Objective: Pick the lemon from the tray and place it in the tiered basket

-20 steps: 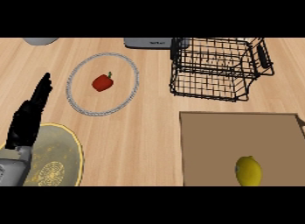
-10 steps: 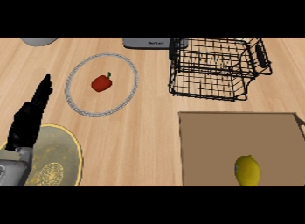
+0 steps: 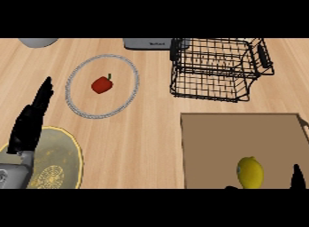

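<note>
While the lemon [image 3: 250, 172] lies on its side near the near edge of the brown tray [image 3: 248, 133], a dark tip of the right hand [image 3: 298, 178] rises just to its right at the view's lower edge, apart from the fruit; too little of this hand shows to tell whether it is spread or closed. Far beyond the tray stands the black wire tiered basket [image 3: 218, 66]. To the left, a clear plate [image 3: 72, 95] holds a red pepper [image 3: 102, 84]. At the near left, the left hand [image 3: 30, 122] rests with straight fingers pressed together, pointing far, over a yellow plate [image 3: 59, 164].
</note>
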Controlling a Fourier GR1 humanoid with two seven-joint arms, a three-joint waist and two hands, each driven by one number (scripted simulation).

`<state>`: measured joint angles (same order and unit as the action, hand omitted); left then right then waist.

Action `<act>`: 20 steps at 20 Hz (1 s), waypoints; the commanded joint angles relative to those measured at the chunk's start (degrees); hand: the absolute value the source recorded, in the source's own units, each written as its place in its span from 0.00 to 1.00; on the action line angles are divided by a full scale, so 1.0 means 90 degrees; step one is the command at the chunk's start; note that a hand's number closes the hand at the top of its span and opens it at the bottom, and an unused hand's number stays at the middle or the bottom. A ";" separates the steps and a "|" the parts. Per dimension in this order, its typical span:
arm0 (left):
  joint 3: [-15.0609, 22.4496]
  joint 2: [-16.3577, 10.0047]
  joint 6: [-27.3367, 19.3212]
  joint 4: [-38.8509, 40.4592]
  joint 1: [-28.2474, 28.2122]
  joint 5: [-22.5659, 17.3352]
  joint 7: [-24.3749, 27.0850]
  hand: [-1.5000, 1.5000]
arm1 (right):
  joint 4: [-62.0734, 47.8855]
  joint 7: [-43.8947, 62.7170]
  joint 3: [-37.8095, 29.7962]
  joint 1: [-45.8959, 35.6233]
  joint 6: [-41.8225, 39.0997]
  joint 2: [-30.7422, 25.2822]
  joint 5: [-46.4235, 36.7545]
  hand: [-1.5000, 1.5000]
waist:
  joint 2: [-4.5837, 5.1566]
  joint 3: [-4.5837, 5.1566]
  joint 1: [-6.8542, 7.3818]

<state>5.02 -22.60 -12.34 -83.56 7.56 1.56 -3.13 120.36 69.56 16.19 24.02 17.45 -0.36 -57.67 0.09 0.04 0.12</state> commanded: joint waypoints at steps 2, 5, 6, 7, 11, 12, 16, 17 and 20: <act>-0.0178 -0.0016 0.0168 0.0084 -0.0074 -0.0080 0.0144 0.50 | -0.0408 0.1000 -0.0131 -0.0213 0.0084 0.0039 0.0276 0.00 | -0.0004 -0.0003 -0.0005; -0.0083 0.0115 0.0038 -0.0051 0.0148 0.0097 -0.0161 0.50 | -0.0757 0.1102 -0.0329 -0.0709 0.0088 0.0040 0.0279 0.00 | -0.0002 -0.0004 0.0003; -0.0132 0.0149 0.0035 0.0169 0.0002 0.0140 0.0186 0.50 | -0.0337 0.1110 -0.0088 -0.0316 0.0021 0.0040 0.0206 0.00 | -0.0008 -0.0001 -0.0030; -0.0309 -0.0040 0.0302 0.0347 0.0405 -0.0037 -0.0093 0.50 | -0.0640 0.1276 -0.0016 -0.0753 0.0124 0.0040 0.0220 0.00 | 0.0003 -0.0001 -0.0025; -0.0376 0.0014 0.0267 0.0298 0.0084 0.0061 0.0244 0.50 | -0.0776 0.0476 -0.0546 -0.0417 -0.0055 0.0040 0.0796 0.00 | -0.0008 -0.0003 -0.0029; -0.0196 0.0121 0.0226 -0.0052 0.0063 0.0108 -0.0064 0.50 | -0.1071 0.0698 -0.0708 -0.0871 0.0020 0.0040 0.0881 0.00 | -0.0007 -0.0006 0.0008; -0.0427 0.0154 0.0383 0.0542 0.0244 0.0100 0.0326 0.50 | -0.1656 0.0645 -0.0676 -0.1370 0.0177 0.0040 0.0933 0.00 | -0.0001 -0.0002 -0.0008; -0.0324 0.0218 0.0318 0.0276 -0.0049 0.0202 0.0353 0.50 | -0.1762 0.0357 -0.0775 -0.1268 0.0327 0.0040 0.1120 0.00 | -0.0009 -0.0004 0.0001; -0.0166 0.0320 0.0152 -0.0140 -0.0086 0.0440 -0.0115 0.50 | -0.1824 0.0200 -0.0969 -0.1230 0.0276 0.0040 0.1323 0.00 | -0.0013 -0.0006 0.0000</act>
<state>2.44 -20.70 -10.04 -82.33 8.24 3.48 -2.64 106.06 64.92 9.12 15.42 18.68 0.00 -47.79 0.01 -0.01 0.04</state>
